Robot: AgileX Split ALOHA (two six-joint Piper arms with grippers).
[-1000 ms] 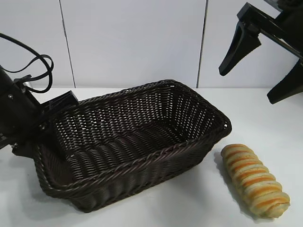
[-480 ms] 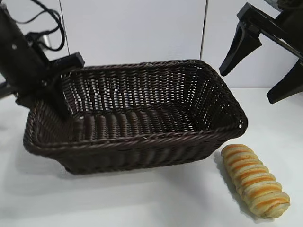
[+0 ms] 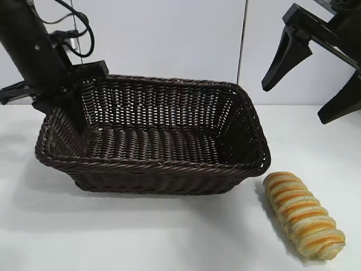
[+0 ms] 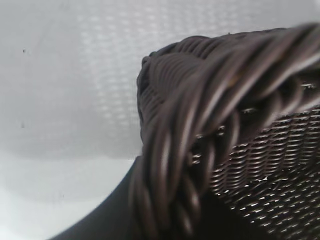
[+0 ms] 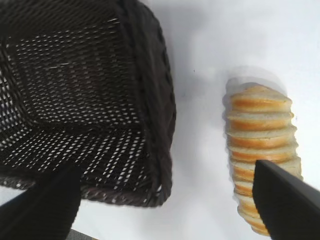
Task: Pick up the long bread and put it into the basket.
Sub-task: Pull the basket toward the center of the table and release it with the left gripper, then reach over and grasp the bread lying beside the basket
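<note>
Left pincer (image 3: 70, 99) clamped on basket (image 3: 158, 164) rim, right pincer (image 3: 307, 79) gaping: basket may hit long bread (image 3: 304, 214)

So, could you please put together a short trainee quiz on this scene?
1. True or false: the long bread already lies inside the basket.
2. Which gripper is clamped on the basket's rim? A) left gripper B) right gripper
3. Fill in: the right gripper hangs above the table with its jaws ____.

Key:
1. False; the bread lies on the table beside the basket's end nearer the right arm.
2. A; it grips the rim at the basket's far corner on its own side.
3. Open.
</note>
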